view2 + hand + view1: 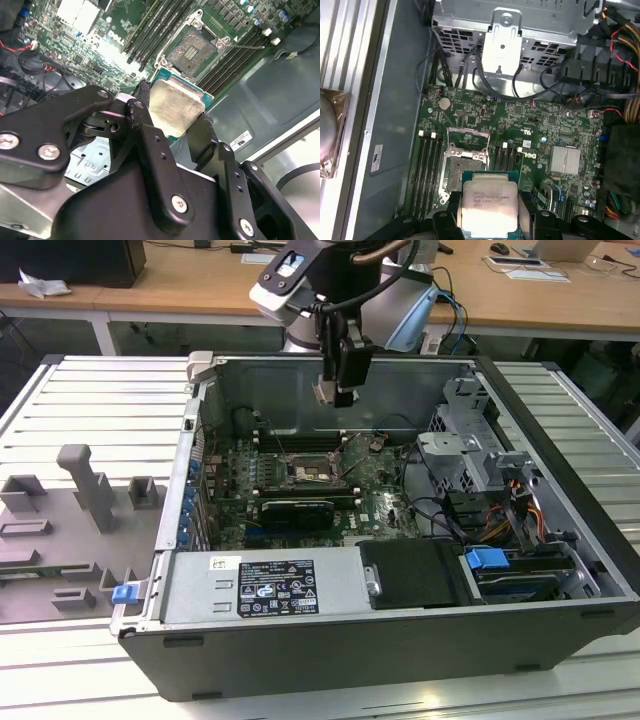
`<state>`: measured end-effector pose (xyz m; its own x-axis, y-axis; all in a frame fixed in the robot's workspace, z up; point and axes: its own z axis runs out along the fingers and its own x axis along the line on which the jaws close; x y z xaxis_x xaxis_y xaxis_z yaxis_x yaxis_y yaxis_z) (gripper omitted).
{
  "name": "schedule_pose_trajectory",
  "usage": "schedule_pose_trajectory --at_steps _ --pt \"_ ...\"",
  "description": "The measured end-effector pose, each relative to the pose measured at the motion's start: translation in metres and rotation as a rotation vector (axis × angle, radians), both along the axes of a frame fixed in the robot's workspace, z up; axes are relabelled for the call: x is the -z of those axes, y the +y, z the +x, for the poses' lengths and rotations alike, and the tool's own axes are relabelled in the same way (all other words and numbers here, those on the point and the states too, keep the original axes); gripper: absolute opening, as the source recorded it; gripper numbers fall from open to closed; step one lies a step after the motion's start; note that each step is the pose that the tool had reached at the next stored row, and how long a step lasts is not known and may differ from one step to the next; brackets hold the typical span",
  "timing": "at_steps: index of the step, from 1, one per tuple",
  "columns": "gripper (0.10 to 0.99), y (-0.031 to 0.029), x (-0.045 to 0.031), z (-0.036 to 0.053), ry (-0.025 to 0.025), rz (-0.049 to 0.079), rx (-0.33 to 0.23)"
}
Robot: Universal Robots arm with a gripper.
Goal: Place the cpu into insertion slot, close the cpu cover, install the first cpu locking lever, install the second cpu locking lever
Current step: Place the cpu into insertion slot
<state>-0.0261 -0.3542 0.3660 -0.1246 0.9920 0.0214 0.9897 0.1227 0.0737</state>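
My gripper (338, 395) hangs above the open computer case, over the back part of the green motherboard (375, 505). It is shut on the cpu (172, 107), a square silvery chip on a green base, held by two opposite edges between the black fingers (142, 107). In the first wrist view the cpu (487, 205) is next to the insertion slot (465, 165) and partly overlaps one edge of it. The slot (192, 47) lies uncovered, its dark centre showing inside a silver rim. The cpu cover (467, 136) stands swung up at one edge of the slot. A thin wire lever (247, 46) juts out beside the slot.
Long black memory slots (427, 165) flank the socket on both sides. A black graphics card (295, 512) lies in front of it. A metal drive cage (465, 445) and cables fill the exterior view's right. The power supply (270, 585) sits in front. Grey fixtures (90, 490) stand outside the case.
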Motion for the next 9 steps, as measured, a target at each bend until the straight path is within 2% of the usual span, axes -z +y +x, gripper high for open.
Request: schedule_pose_trajectory --at_steps 7,9 --pt "0.537 0.0000 0.0017 0.0000 0.0032 0.000 0.101" --pt "0.537 0.0000 0.0030 0.0000 0.0034 0.000 0.111"
